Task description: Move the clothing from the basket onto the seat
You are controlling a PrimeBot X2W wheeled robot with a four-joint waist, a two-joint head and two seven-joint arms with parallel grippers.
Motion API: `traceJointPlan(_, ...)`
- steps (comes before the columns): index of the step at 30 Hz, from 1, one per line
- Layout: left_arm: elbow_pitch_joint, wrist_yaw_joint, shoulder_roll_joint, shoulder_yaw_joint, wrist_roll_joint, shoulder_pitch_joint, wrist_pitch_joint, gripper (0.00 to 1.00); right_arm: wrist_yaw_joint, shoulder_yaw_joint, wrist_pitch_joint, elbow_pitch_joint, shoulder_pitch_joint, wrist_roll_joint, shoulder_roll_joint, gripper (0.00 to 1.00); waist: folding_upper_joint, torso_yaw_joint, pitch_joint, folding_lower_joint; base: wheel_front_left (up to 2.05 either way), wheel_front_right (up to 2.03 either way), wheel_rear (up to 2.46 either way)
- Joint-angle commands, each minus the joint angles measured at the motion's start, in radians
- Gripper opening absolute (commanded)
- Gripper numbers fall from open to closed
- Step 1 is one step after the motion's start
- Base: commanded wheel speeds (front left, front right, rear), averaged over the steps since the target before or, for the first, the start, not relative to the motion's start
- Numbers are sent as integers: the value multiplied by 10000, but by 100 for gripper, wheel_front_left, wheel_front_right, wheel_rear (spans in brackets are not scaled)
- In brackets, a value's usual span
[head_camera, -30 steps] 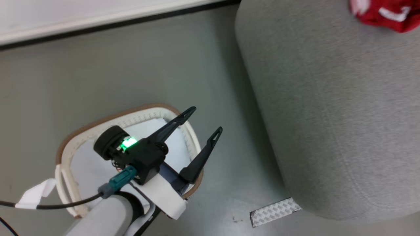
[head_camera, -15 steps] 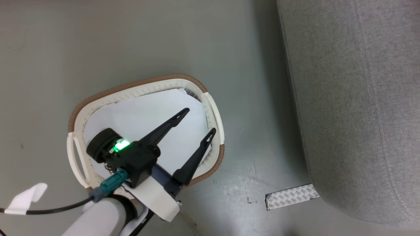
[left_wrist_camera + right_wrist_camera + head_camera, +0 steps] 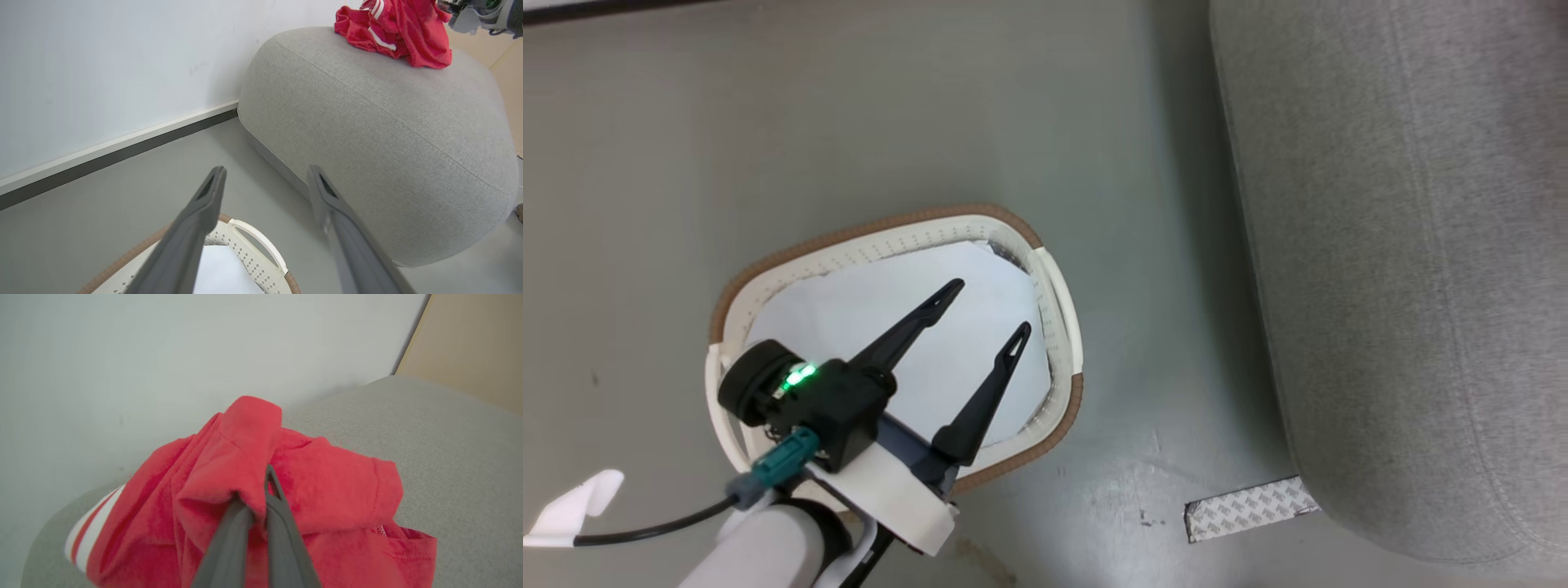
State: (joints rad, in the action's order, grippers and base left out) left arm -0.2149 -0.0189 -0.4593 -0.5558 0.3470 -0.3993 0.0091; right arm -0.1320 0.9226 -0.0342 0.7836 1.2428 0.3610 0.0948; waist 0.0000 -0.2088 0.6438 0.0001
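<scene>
Clothing [image 3: 335, 486] in bright red, with white stripes at one edge, lies bunched on top of the light grey seat [image 3: 449, 428]. The right hand [image 3: 253, 484] has its two dark fingers pressed together on a raised fold of it, and the fabric drapes down on both sides of the fingers. That pinch on a peak of cloth, with the rest of the heap resting on the cushion, suggests the garment is being set down rather than carried, so letting go looks like the step in hand. The left hand [image 3: 991, 305] hangs over the basket [image 3: 890, 229] with its fingers spread wide apart and nothing between them; it is probably placed there to reach down for anything left. In the head view, looking straight down, the basket's inside beneath those fingers is a plain white bottom [image 3: 849, 318] with no red on it, so the task seems close to finished. The basket stands on the grey floor [image 3: 849, 106], and the seat's rounded side lies to the right of the left hand, apart from the basket. The left wrist view looks outward instead: beyond its fingertips it takes in the wall [image 3: 102, 61], the seat's rounded corner, and the red heap far ahead and to the right on the seat's top. The right wrist view gives the close detail of the grip itself.
</scene>
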Motion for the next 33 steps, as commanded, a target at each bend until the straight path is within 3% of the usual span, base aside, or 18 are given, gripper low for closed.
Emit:
traceJointPlan(1, 53, -73, 23, 61, 205, 111, -110, 100, 26, -151, -147, 96, -226, 71, -27, 100, 0, -82, -225, -1, 0, 0, 0)
traceJointPlan(7, 445, -305, 176, 281, 461, 453, -483, 100, 26, -1622, -835, 192, -1148, -274, -209, 100, 0, -255, -1161, -1, 0, 0, 0)
traceJointPlan(12, 950, -636, 273, 631, 843, 1031, -1046, 100, 26, -3269, -1389, -41, -2538, -1236, -312, 100, 0, -271, -2249, -1, 0, 0, 0)
traceJointPlan(25, 2310, -1584, 549, 1876, 1741, 3030, -2451, 100, 26, -7099, -1478, -3610, -7494, -4296, -419, 100, 0, 494, -4758, -1, 0, 0, 0)
traceJointPlan(33, 3137, -1897, 743, 2755, 1935, 4415, -2732, 100, 26, -8213, -1830, -4631, -9822, -5284, -431, 100, 0, 974, -5806, -1, 0, 0, 0)
